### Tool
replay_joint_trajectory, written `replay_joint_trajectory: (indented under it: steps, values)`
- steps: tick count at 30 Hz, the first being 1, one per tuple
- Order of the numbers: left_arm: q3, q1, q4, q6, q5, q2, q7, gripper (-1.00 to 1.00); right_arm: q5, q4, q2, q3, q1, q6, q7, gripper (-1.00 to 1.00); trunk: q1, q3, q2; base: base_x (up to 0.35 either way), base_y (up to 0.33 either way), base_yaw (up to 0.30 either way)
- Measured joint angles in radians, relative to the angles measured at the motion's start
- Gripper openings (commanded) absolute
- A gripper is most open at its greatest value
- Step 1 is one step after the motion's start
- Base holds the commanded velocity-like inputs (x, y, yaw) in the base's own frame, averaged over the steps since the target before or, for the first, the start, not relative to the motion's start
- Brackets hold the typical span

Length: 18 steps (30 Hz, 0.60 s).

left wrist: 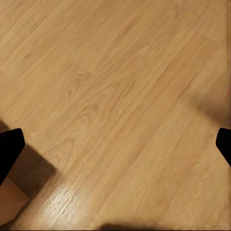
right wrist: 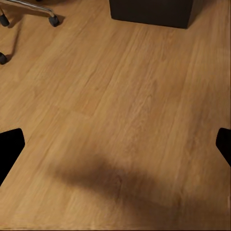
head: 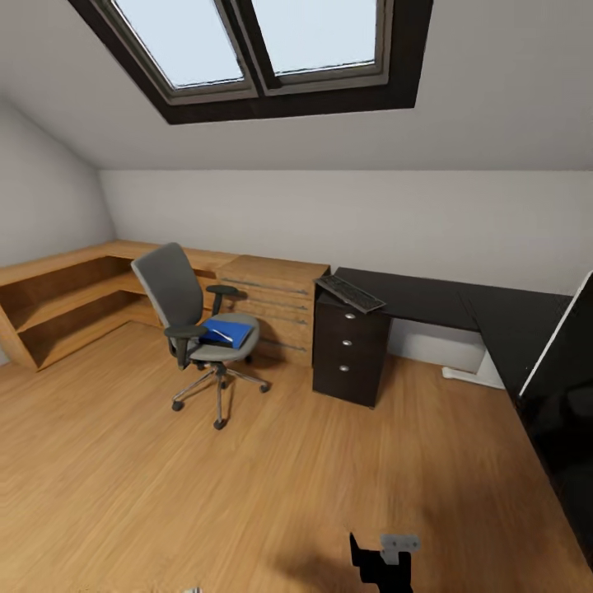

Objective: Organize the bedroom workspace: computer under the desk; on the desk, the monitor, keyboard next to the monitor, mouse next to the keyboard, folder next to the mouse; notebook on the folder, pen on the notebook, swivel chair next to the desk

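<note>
Sloped attic walls framed the dark bench (head: 428,298), keyboard (head: 350,292) at its end. On the swivel chair (head: 193,317) well apart lay the blue folder (head: 226,333). Both end effectors hung spread wide, empty; best approach the seat squarely first.

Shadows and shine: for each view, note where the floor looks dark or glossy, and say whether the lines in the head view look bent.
Head view: skylight bright, walls evenly lit, soft shadow under the swivel chair; the desk edge bows slightly. Left wrist view: a glossy patch on the floor, with a dark shadow beside it. Right wrist view: a broad blurred shadow crosses the planks.
</note>
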Motion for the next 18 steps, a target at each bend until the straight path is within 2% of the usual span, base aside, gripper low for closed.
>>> replay_joint_trajectory:
  steps: [10,18]
  values:
    - [0.000,0.000,0.000,0.000,0.000,0.000,0.003,1.00,-0.002,0.000,0.002,-0.002,0.000,0.001,0.000,1.00,-0.038,0.031,0.070,-0.330,-0.160,-0.242]
    - [-0.002,0.000,0.000,0.000,0.000,-0.002,0.003,1.00,-0.002,0.000,0.003,-0.004,0.000,0.004,-0.001,1.00,-0.069,0.056,0.126,-0.322,-0.193,-0.052]
